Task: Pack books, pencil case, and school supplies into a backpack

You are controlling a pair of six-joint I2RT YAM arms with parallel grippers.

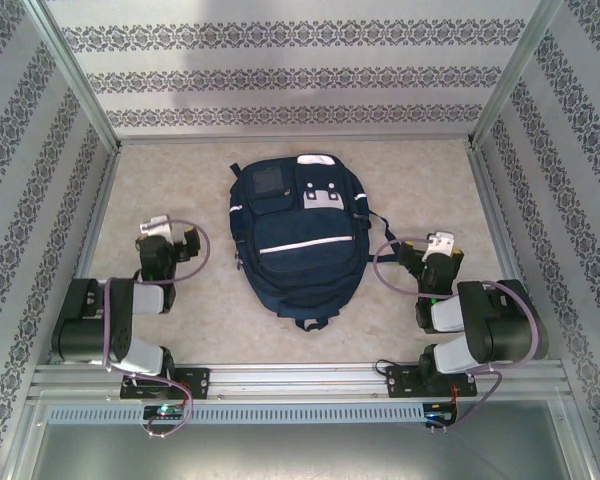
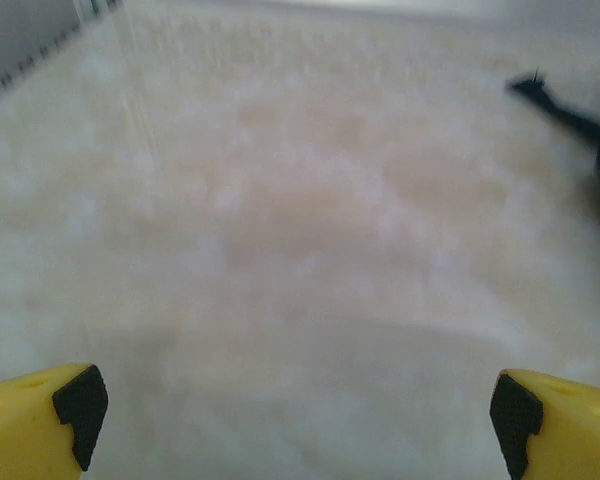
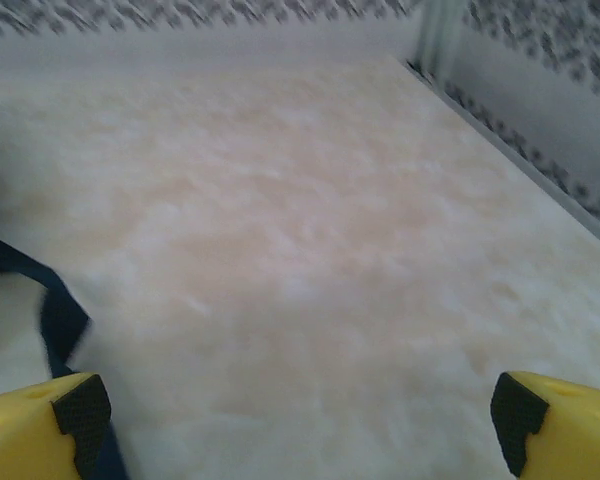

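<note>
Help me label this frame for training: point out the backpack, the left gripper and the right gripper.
backpack [image 1: 300,280], top external view, front panel below the white stripe.
left gripper [image 2: 298,415], left wrist view, midway between its yellow fingers.
right gripper [image 3: 298,418], right wrist view, midway between its yellow fingers.

from above, the scene is bright and evenly lit by soft, diffuse light with no glare. the pale table [image 1: 180,180] looks slightly washed out, and the backpack [image 1: 295,250] casts only a faint, thin shadow at its edges. the side walls lean outward toward the frame edges, a wide-angle stretch. both wrist views are hazy: the table surface is a creamy blur and the dark strap [image 2: 570,115] smears, while the yellow fingertips [image 2: 40,420] look crisper.
</note>
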